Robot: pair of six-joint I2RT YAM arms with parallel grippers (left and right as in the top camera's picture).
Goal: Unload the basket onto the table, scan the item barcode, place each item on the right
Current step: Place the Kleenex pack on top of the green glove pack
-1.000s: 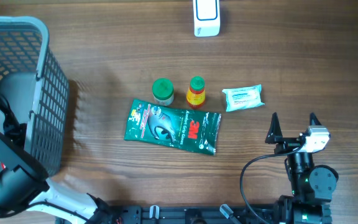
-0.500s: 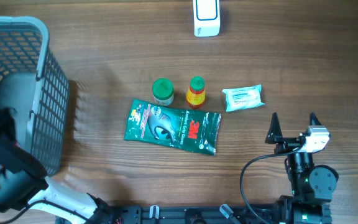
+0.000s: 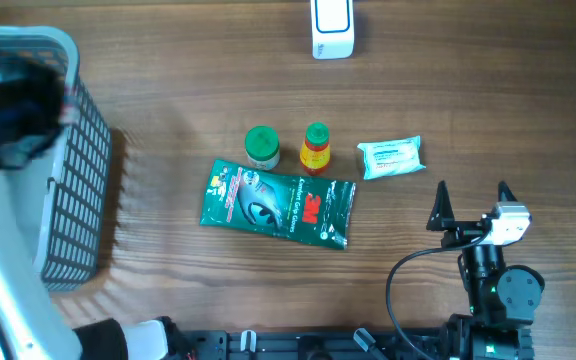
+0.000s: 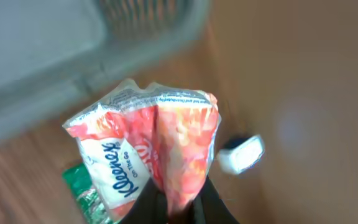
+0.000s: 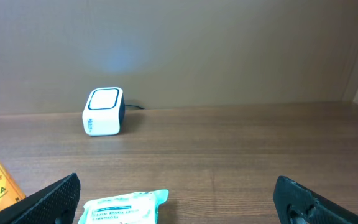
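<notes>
Grip: clenched, by left gripper [image 4: 169, 208], on lower edge of Kleenex pack [image 4: 148, 149].
Held item: pink-and-white soft pack, crumpled, brand lettering facing left wrist camera, lifted off worktop [image 3: 468, 80].
Position: above grey basket [image 3: 78, 170] at left edge of worktop; blurred in overhead view.
Other side: right gripper [image 3: 471, 205] released, jaws spread wide, raised above near right of worktop, touching nothing.
Nearest to right gripper: white wipes packet [image 3: 392, 157], lying flat, apart from fingertips.
Middle of worktop: green packet [image 3: 278, 205] lying flat; green-lidded jar [image 3: 262, 146] and red-labelled bottle [image 3: 315, 148] upright, side by side, just behind it.
Far edge: white scanner [image 3: 331, 28], well apart from Kleenex pack and from other items.
</notes>
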